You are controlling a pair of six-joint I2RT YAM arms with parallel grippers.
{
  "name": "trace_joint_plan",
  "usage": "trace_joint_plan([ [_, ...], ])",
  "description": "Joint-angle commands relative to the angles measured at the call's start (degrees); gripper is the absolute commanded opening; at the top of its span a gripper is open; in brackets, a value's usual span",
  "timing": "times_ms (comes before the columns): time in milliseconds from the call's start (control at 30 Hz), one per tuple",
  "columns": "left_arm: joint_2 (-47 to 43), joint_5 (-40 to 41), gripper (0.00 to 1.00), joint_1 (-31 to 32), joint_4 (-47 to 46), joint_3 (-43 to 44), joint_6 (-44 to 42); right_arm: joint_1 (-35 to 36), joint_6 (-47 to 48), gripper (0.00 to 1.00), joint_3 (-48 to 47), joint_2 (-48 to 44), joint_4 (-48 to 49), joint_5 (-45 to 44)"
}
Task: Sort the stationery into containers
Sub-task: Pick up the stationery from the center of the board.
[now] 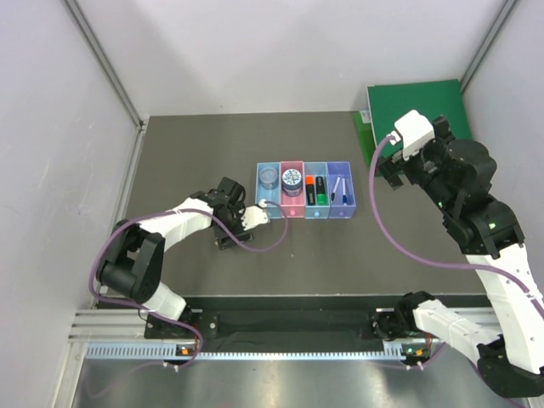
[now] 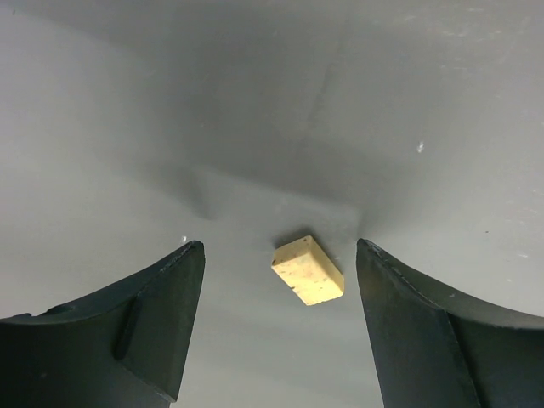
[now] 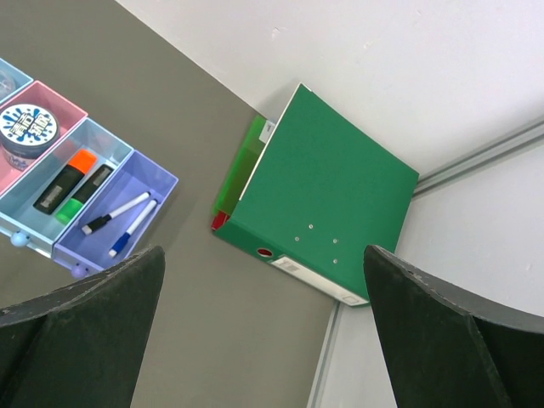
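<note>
Between parted jaws of left gripper [image 2: 280, 246] lies small block [image 2: 308, 270], touching neither; right gripper [image 3: 263, 251] wide open, empty

The left tool [image 1: 229, 240] hangs low over the table [image 1: 187, 170], just beside the near left corner of the bins [image 1: 316, 214].

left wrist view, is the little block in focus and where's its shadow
Left wrist view: the block is sharp, speckles readable, with a thin dark shadow hugging its far edge; the fingers are near-black with little detail; a soft broad shadow lies on the table beyond. Top external view: the block cannot be made out.
</note>
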State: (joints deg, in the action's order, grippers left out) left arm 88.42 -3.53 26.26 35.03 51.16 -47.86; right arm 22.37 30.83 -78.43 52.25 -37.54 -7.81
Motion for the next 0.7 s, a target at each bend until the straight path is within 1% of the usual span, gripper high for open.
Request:
trace_joint_plan([
  [0,-1.15,2.65,0.77,-0.25,-1.45,1.05,3.2,-1.01,-1.12,1.0,-0.49,-1.1,1.24,0.69],
  [233,-0.36,3.0,0.76,-0.25,1.09,1.4,7.07,-1.1,-1.3,1.0,-1.19,-0.57,1.5,0.96],
  [300,-0.36,5.1,0.76,-0.25,1.45,1.31,8.13,-1.1,-1.3,1.0,-1.28,-0.57,1.42,1.05],
  [500,0.08,5.9,0.74,-0.68,1.62,0.17,10.15,-1.45,-1.56,1.0,-1.11,-0.66,1.15,1.22],
  [567,0.61,4.33,0.73,-1.21,2.67,0.26,11.11,-1.54,-1.65,0.99,-1.28,-0.83,1.15,1.31],
  [667,0.96,1.16,0.69,-1.48,3.12,0.08,11.82,-1.63,-1.65,1.0,-1.55,-0.83,0.98,1.31],
])
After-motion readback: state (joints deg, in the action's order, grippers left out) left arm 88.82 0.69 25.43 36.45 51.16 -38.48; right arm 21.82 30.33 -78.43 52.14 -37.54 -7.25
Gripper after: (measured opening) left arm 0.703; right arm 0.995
